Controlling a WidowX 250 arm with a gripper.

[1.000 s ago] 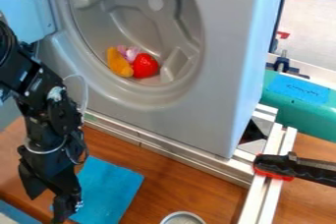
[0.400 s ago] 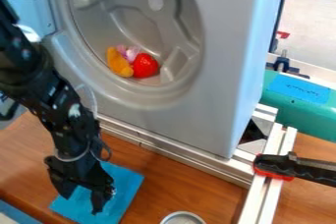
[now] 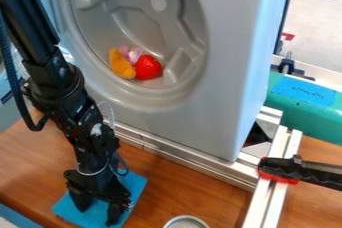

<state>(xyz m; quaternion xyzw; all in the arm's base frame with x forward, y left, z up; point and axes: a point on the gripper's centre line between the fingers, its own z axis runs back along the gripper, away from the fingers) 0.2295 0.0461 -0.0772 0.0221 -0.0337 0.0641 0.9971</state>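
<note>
The black two-finger gripper [image 3: 97, 214] hangs low with its jaws parted, nothing held between them – blue shows in the gap. That blue is a flat, thin, four-sided cloth [image 3: 136, 186] on the brown wooden table [image 3: 177, 182]. It lies right beneath the jaws and out to both sides, its long axis slanting from lower left to upper right of the view; whether the fingertips touch it, I cannot tell. One arm, one cloth.

Past the cloth, one round metal can [image 3: 186, 217] sits at the bottom edge. Behind runs a silver metal rail [image 3: 180, 155], then one grey washer front [image 3: 200, 127], its round drum holding three soft-looking toys – one orange [image 3: 121, 65], one pink [image 3: 135, 54], one red [image 3: 148, 67], bunched together. Far right, one black clamp with a red pad [image 3: 304, 171] grips the frame.
</note>
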